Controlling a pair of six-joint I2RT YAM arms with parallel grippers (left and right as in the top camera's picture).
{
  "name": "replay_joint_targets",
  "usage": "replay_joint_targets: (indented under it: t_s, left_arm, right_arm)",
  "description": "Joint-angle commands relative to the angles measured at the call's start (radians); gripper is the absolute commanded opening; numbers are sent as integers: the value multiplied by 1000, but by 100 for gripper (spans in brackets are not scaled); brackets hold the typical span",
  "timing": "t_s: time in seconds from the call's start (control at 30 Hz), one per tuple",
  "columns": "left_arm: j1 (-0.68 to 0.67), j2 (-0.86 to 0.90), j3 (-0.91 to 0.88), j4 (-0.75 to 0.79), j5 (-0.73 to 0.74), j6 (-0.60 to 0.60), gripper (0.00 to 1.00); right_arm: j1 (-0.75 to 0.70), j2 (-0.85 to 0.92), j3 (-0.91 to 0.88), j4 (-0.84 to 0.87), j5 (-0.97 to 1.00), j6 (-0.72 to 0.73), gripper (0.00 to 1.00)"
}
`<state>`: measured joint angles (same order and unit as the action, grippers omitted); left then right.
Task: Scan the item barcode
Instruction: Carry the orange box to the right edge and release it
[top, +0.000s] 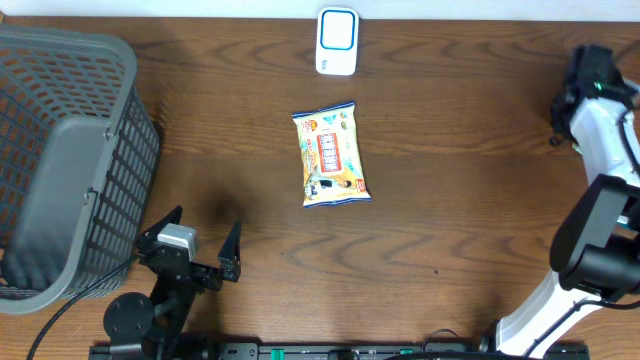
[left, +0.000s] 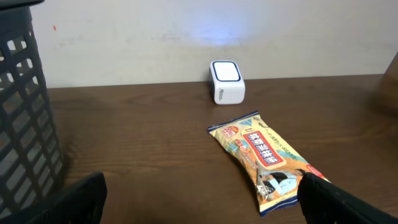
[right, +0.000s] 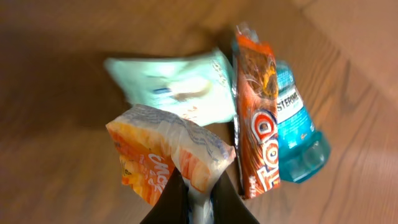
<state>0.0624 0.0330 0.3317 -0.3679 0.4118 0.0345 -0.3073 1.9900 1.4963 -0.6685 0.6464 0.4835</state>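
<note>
Underneath, wood-grain table (top: 450, 120), white wall (left: 124, 37) behind; left gripper (top: 205, 240) apart, right gripper (right: 198, 202) clamped on orange packet (right: 155, 155).

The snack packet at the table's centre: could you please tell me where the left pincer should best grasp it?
Probably across its narrow middle, coming straight down from above: the snack packet lies flat on the table, its long edges clear on both sides, and the left pincer is open.

Packet (top: 333, 156) yellow with blue trim, scanner (top: 337, 41) white with blue-rimmed face, basket (top: 130, 170) grey mesh. Table (top: 450, 220) dark woodgrain. Bag (right: 155, 155) orange and white, bottle (right: 301, 143) teal.
</note>
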Motion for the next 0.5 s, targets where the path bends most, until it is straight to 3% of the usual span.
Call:
replay_joint_targets:
  t_s: [0.0, 0.1, 0.2, 0.23, 0.37, 0.43, 0.47]
  left_arm:
    - [-4, -2, 6, 2, -5, 14, 98]
    - [-4, -2, 6, 2, -5, 14, 98]
    - [-4, -2, 6, 2, -5, 14, 98]
    - [-4, -2, 6, 2, -5, 14, 98]
    - [-4, -2, 6, 2, -5, 14, 98]
    - [-4, -2, 6, 2, -5, 14, 98]
    - [-4, -2, 6, 2, -5, 14, 98]
  right_arm:
    - [-45, 8, -94, 70, -58, 67, 1]
    - [-76, 8, -145, 132, -77, 66, 2]
    - [-85, 0, -130, 140, -77, 65, 18]
    - [-84, -8, -121, 132, -78, 61, 35]
    - [-80, -82, -67, 71, -101, 61, 67]
    - [-78, -140, -41, 40, -163, 62, 96]
    - [-76, -170, -32, 32, -214, 62, 99]
